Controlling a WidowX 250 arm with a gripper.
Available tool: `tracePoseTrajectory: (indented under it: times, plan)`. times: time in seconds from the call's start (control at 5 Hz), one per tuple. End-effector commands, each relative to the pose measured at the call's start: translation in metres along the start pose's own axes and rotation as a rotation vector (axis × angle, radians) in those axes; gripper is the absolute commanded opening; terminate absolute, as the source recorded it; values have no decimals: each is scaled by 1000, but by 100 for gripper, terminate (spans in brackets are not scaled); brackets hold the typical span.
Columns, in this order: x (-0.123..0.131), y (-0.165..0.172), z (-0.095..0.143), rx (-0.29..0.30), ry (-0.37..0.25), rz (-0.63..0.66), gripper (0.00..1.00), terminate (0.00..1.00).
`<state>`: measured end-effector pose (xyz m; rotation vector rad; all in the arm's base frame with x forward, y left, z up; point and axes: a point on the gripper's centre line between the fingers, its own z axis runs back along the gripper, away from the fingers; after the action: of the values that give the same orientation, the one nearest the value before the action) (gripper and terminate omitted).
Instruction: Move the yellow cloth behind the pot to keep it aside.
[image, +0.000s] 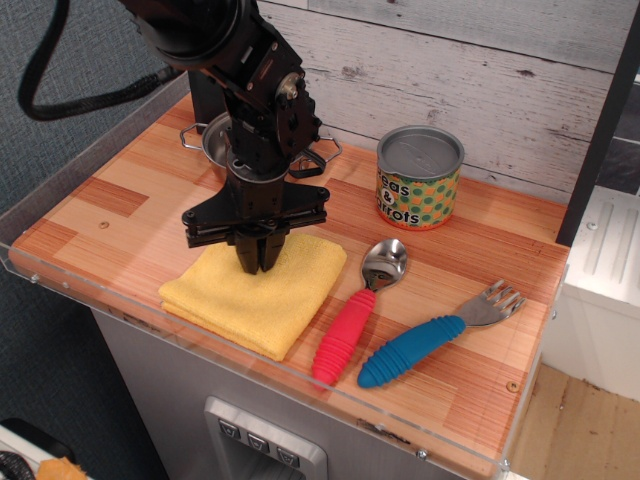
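The yellow cloth (262, 293) lies folded flat on the wooden counter near the front edge. My gripper (258, 262) points straight down onto the cloth's back part, with its fingers pinched together on the fabric. The steel pot (222, 141) stands at the back left, right behind the gripper and mostly hidden by the arm. Its wire handles show on the left (194, 136) and on the right (322, 155). The cloth is in front of the pot.
A peas-and-carrots tin can (420, 177) stands at the back right. A red-handled spoon (355, 318) and a blue-handled fork (430, 340) lie right of the cloth. A clear plastic rim (90, 290) lines the counter's front and left edges. A plank wall (450, 60) stands behind.
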<state>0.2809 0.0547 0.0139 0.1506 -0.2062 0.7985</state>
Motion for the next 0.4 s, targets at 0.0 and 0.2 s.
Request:
tracePoseTrajectory:
  times: [0.0,0.2]
  plan:
    - [22,-4,27,-49,-113,2,100,0]
    - [25,-4,40,-92,-119,1,100,0]
